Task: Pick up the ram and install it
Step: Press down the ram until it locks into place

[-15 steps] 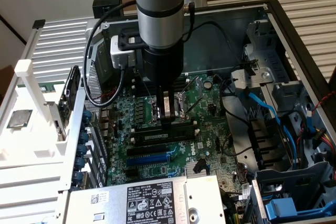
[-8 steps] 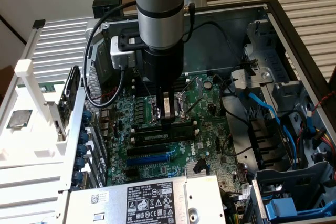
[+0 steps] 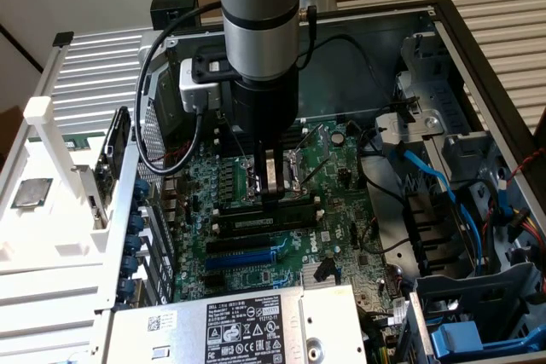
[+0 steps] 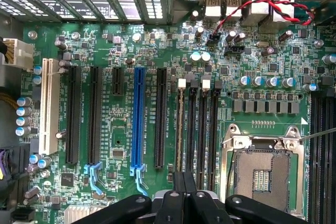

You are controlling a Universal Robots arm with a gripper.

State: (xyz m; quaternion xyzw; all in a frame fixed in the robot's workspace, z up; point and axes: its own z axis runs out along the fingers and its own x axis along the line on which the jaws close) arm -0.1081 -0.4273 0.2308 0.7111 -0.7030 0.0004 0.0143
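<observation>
The ram point(image 4: 180, 124) appears to stand on edge in the outermost of the 4 black memory slots point(image 4: 202, 124), the one farthest from the empty processor socket point(image 4: 262, 174). In the wrist view that slot shows a paler, brownish strip along its length, while the other 3 look dark and empty. In the exterior view a long dark stick point(image 3: 294, 205) lies along the slot nearest the gripper.

The gripper point(image 3: 272, 193) has its 2 fingers pressed together with nothing between them. Its tips are down at the top edge of the stick, near the middle, either touching it or just above it; I cannot tell which. In the wrist view the closed fingers point(image 4: 184, 195) line up with that same slot.

My judgement is that the pickup is done and the stick is in its slot. I cannot tell whether it is fully seated or whether the end clips have latched. The blue expansion slot point(image 4: 139, 119) is beside the memory slots and is not involved.
</observation>
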